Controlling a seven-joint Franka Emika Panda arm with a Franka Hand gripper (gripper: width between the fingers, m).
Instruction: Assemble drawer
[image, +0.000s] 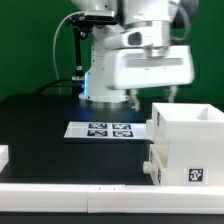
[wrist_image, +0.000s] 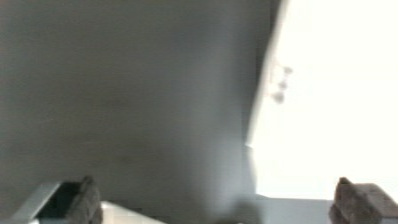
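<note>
The pincer (image: 153, 97) hangs wide open, holding nothing, just beside the drawer (image: 190, 145). The boxy, smooth white plastic drawer sits near the black counter's (image: 40, 120) front edge.

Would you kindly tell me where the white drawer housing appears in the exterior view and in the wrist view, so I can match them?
Exterior view: the drawer housing stands at the picture's lower right on the black table, on the exterior view's right of the marker board.
Wrist view: the blurred bright white surface bordering the dark table is probably its wall.
Shared landmark: the gripper, open and empty, with both fingertips showing in the wrist view.
</note>
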